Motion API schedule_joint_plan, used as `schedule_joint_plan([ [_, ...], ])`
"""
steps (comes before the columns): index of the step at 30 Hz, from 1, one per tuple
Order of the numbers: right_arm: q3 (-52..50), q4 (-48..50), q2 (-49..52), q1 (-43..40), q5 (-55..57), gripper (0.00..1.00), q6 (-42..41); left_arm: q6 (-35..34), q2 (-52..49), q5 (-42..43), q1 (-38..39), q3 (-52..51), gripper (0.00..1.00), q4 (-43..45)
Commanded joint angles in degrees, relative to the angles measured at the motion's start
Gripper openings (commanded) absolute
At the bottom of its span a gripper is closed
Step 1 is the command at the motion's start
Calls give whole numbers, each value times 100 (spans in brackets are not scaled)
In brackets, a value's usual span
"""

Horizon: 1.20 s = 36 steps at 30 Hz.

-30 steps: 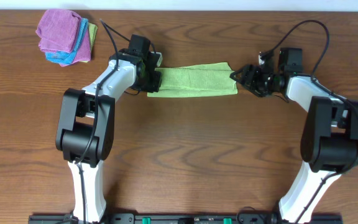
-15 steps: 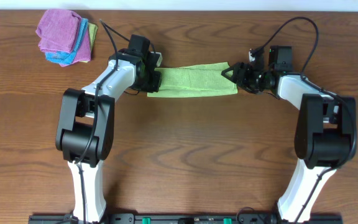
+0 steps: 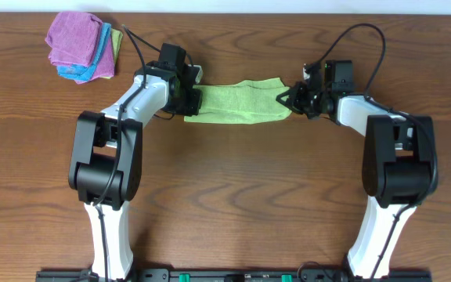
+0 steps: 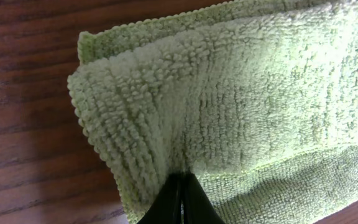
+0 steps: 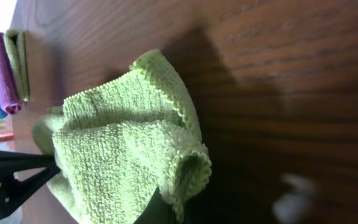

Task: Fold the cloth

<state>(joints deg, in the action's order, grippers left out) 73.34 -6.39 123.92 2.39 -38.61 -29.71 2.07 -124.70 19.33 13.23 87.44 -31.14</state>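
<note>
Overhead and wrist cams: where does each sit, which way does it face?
Overhead: above the table, facing down; both arms, cloth between them.
Left wrist: on the left arm, facing along its shut left fingers at the cloth's end.
Right wrist: facing left along the table; right fingers pinch the other end; stacked cloths beyond.
Shared: both wrist views show the cloth.

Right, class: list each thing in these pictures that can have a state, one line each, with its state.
cloth: folded into a long strip, lying on the table, right end bunched up.
left gripper: jaws shut on the cloth's left end.
right gripper: jaws shut on the cloth's right end.
pile of cloths: folded, stacked, untouched in the far left corner.
</note>
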Motion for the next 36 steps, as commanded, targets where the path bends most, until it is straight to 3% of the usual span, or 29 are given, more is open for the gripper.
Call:
schedule_joint_plan([
  [1, 466, -328, -142, 87, 52, 2, 39, -199, -157, -278, -83, -151, 6, -96],
  [10, 1714, -2621, -531, 575, 1823, 1, 824, -643, -157, -278, -11, -151, 6, -94],
  [29, 1952, -3386, -531, 2135, 4688, 1, 1215, -896, -157, -127, 227, -149, 6, -162],
  [36, 2079, -3611, -531, 2356, 5497, 1, 1309, -896, -120, 155, 216, -133, 6, -160],
])
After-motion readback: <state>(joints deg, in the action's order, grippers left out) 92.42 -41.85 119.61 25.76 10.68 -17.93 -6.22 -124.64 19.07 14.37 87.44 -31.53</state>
